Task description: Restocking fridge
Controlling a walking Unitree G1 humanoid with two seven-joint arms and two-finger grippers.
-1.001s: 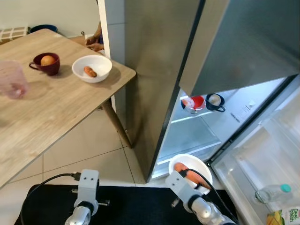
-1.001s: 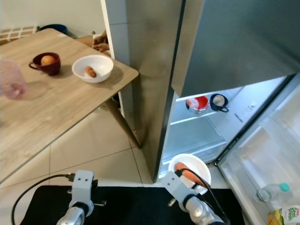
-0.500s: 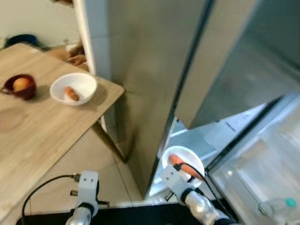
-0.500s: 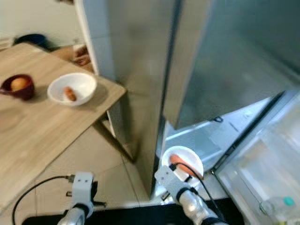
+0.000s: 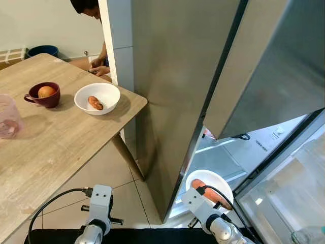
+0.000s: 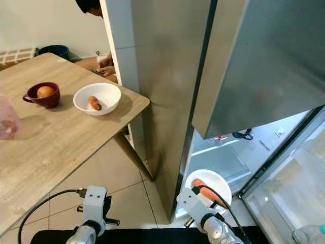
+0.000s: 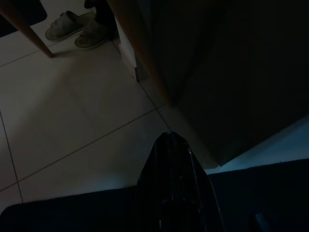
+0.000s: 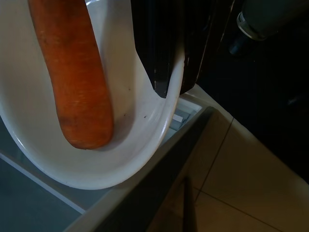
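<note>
My right gripper [image 8: 169, 87] is shut on the rim of a white bowl [image 5: 219, 180] that holds a long orange carrot [image 8: 72, 72]. It keeps the bowl low in front of the open fridge compartment [image 5: 223, 155], over the lit shelves. A red cup [image 6: 222, 137] and a dark blue cup [image 6: 244, 135] peek out on the upper shelf under the door above. My left gripper [image 7: 170, 142] hangs over the tiled floor with its fingers together and nothing in them.
A wooden table [image 5: 61, 147] at the left carries a second white bowl with a carrot [image 5: 97, 98], a maroon cup [image 5: 44, 94] and a pink cup [image 5: 7, 119]. A person [image 5: 96, 61] sits behind the fridge's side. The open fridge door [image 5: 289, 198] stands at the right.
The camera has swung and tilted, so the whole picture has shifted. The bowl with the carrot stays in my right gripper before the fridge compartment.
</note>
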